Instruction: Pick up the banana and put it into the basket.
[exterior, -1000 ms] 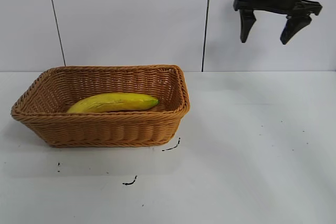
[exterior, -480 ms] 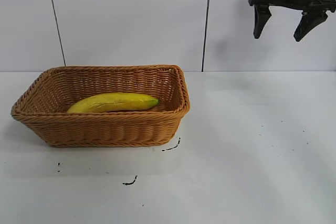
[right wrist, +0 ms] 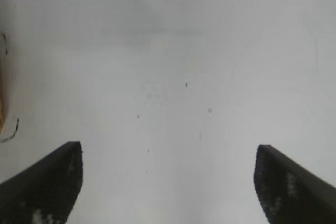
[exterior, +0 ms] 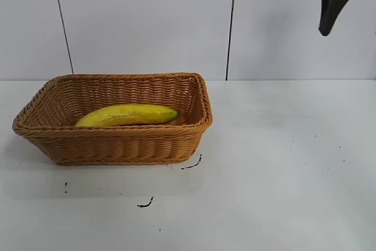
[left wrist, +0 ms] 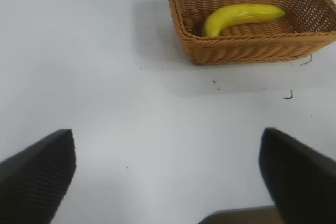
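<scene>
Exterior view: the banana (exterior: 126,114) lies inside the basket (exterior: 111,144) on the table (exterior: 282,163), green tip toward the right wall; 1 finger of the right gripper (exterior: 332,4) hangs high at the upper right corner. Left wrist view: the left gripper (left wrist: 168,174), fingers spread wide, holds nothing, well apart from the basket. Right wrist view: the right gripper's fingers spread wide over bare table, empty.

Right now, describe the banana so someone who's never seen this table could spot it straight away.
Find the wicker basket on the left part of the white table; it is the largest thing there. Lying lengthwise inside it is the banana, the basket's only content. It is smooth, bright yellow and gently curved, with a greenish tip pointing toward the basket's right end, unlike the brown weave around it.
</scene>
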`<state>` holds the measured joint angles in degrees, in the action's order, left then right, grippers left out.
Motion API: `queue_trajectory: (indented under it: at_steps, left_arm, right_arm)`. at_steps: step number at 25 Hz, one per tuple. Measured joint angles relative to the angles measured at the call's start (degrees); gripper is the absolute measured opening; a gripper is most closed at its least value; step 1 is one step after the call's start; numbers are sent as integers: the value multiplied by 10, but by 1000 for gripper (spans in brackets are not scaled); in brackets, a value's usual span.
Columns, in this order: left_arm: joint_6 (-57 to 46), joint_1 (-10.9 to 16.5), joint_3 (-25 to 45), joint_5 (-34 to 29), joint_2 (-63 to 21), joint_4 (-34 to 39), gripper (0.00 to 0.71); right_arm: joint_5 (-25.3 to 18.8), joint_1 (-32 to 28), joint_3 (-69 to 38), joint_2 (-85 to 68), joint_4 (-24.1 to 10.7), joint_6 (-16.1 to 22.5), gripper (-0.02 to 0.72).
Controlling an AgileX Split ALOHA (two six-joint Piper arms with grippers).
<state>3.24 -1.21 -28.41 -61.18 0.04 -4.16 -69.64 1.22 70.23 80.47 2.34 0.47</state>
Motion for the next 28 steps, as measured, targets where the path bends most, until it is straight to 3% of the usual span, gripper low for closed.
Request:
queue_trajectory:
  at_steps: [9,15,22,28]
  left_arm:
    - [0,0,0,0,0,0,690]
    - [0,0,0,0,0,0,690]
    - [0,0,0,0,0,0,690]
    - [0,0,0,0,0,0,690]
  right_arm:
    - [0,0,-239,-277,0,-5,619]
    - [35,0,-355,-469,0,-18,619]
    - [71,0,-401,-639,0,-19,619]
    - [104,0,-418,-677,2,-19,619]
